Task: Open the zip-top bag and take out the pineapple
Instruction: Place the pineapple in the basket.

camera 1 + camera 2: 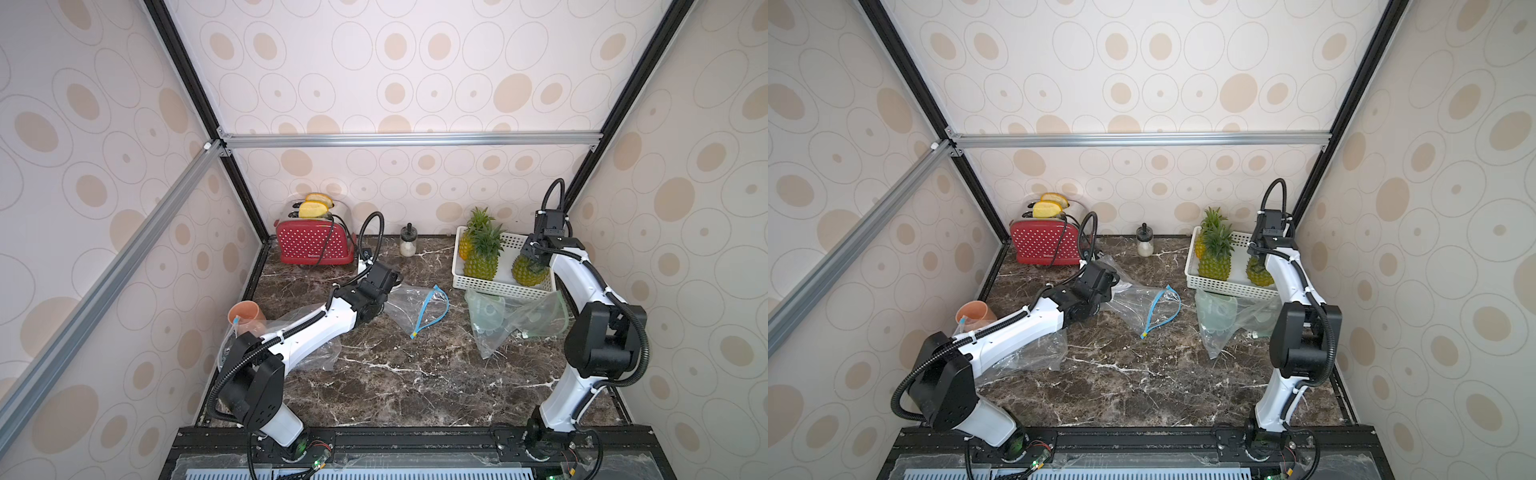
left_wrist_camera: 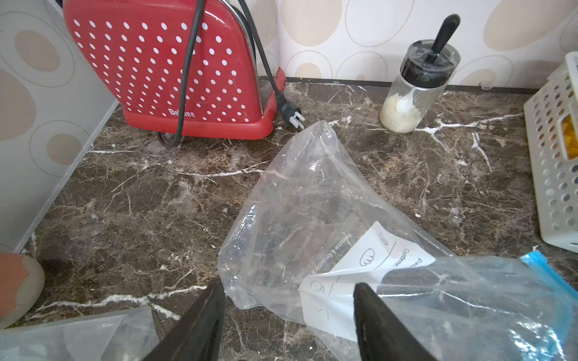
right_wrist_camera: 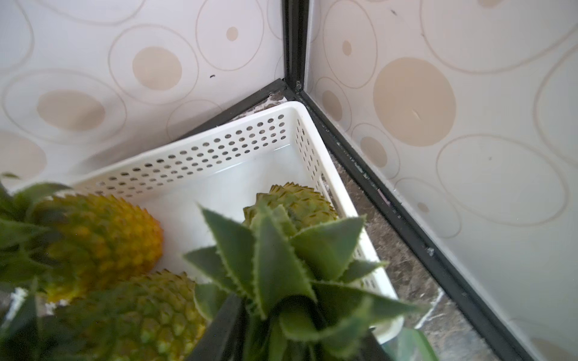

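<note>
Three pineapples sit in one white basket point(image 1: 498, 289) at the back right of the table point(image 1: 395, 374). They are the right pineapple point(image 1: 528, 272), the middle pineapple point(image 1: 481, 266) and the back pineapple point(image 1: 465, 246).

There are three bags, and all lie on the table. The blue-zip bag point(image 1: 409, 307) is in the middle. The green bag point(image 1: 536, 318) is just in front of the basket. The left bag point(image 1: 316, 353) is partly under the left arm. There is also one red toaster point(image 1: 311, 245) with two bread slices point(image 1: 313, 209), one jar point(image 1: 408, 245) and one cup point(image 1: 245, 316).

The right pineapple stands at the right end of the basket. Its long side runs up and down, and its leaves point up at the right gripper point(image 3: 300, 322). The middle pineapple stands the same way. I cannot tell if the back one stands or leans.

The right gripper is right over the leaves. Its two fingers are spread apart, one on each side of the leaves.

The blue-zip bag is empty and lies flat. Its mouth is open and faces the basket side, with the blue zip making a loop. Its shut end points at the left gripper point(image 2: 289, 286). That gripper is spread wide, well above this end, and pinches nothing.
</note>
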You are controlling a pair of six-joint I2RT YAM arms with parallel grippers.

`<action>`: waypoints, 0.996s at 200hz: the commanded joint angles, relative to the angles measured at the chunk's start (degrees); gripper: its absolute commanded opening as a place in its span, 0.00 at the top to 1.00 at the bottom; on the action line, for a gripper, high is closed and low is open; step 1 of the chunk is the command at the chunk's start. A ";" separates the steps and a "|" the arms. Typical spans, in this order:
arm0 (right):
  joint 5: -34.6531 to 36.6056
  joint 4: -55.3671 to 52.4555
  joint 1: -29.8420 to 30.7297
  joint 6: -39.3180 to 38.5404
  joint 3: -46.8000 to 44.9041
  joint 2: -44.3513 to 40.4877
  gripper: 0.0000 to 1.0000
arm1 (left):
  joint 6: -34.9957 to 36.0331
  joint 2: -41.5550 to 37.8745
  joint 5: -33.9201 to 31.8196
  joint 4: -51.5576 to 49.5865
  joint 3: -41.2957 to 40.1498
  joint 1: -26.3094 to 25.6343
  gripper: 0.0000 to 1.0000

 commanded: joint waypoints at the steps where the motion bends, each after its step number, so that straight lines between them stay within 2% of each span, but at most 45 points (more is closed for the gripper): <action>1: 1.85 -2.22 -0.40 -0.66 -1.54 -2.24 0.45 | 1.28 -1.45 -1.93 0.12 2.40 -0.50 0.32; 27: 2.97 -1.62 -0.43 -2.15 -2.72 -4.15 0.31 | 3.54 -1.54 -2.94 0.63 3.29 -0.52 0.25; 32: 3.19 -1.57 -0.36 -2.64 -2.88 -4.67 0.28 | 4.18 -1.62 -3.13 0.85 3.41 -0.50 0.17; 42: 3.67 -1.45 -0.31 -3.40 -3.31 -5.50 0.22 | 5.58 -1.67 -3.52 1.34 3.65 -0.52 0.14; 46: 3.85 -1.33 -0.31 -3.68 -3.57 -5.90 0.19 | 6.09 -1.67 -3.81 1.50 3.81 -0.50 0.03; 48: 3.94 -1.21 -0.36 -3.87 -3.75 -6.14 0.17 | 6.33 -1.63 -3.85 1.52 3.85 -0.48 0.01; 72: 4.58 0.62 -0.14 -6.24 -5.83 -8.97 0.01 | 9.53 -1.58 -4.99 2.12 4.74 -0.57 0.01; 134: 1.62 9.15 0.93 -12.47 -14.85 -19.33 0.01 | 15.45 -2.62 -8.10 5.27 4.46 0.01 0.01; 176: 1.42 16.01 5.18 -20.32 -24.60 -27.74 0.01 | 16.89 -7.45 -5.86 10.06 -1.56 6.62 0.01; 199: 0.74 18.42 6.41 -22.11 -31.10 -32.05 0.01 | 22.70 -7.20 -9.75 15.48 -4.57 8.11 0.01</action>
